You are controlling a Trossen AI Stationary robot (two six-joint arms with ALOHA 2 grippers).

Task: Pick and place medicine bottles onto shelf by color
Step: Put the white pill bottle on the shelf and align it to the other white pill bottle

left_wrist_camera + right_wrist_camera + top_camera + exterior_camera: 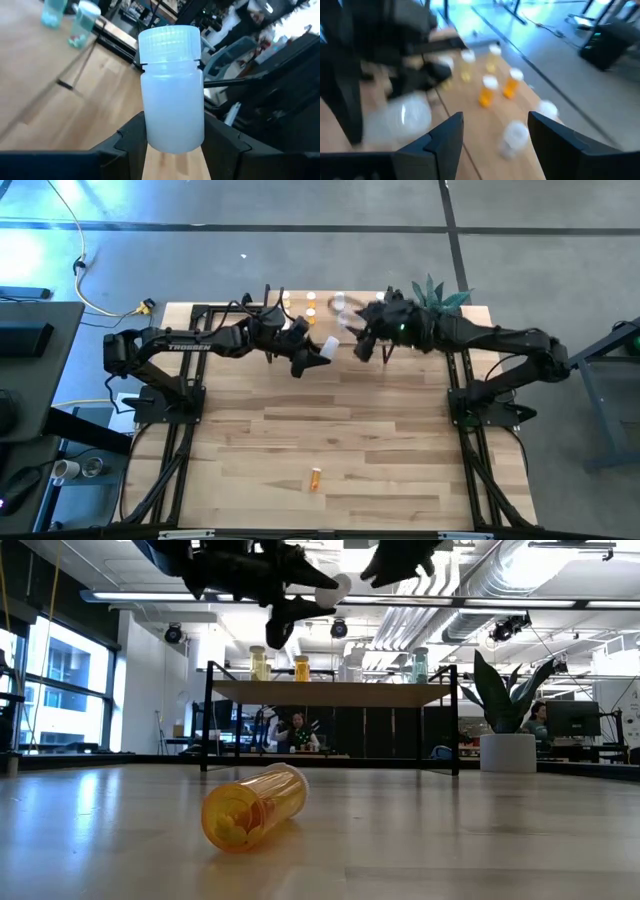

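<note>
My left gripper (316, 354) is up above the table's far middle, shut on a white medicine bottle (172, 95) with a white cap, which also shows in the low view (340, 587). My right gripper (364, 346) hangs just to its right, open, with nothing between its fingers (492, 145). The shelf (335, 693) stands along the far edge with several bottles upright on it: yellow (259, 662), orange (302, 667) and greenish (420, 665). One orange bottle (315, 478) lies on its side on the table near the front edge, also seen in the low view (255, 806). My left gripper pinches the lower half of the white bottle's body (172, 135) between its two fingers (131, 145), one on each side. The fingers come about level from the table's left. The bottle sticks out ahead of them, cap end (169, 42) foremost, lifted clear of the table and the shelf.
A potted plant (440, 293) stands at the table's far right corner beside the shelf. The wide wooden tabletop (380, 440) lies between the arms' bases. Beyond the table in the low view is a room with desks and seated people (297, 730).
</note>
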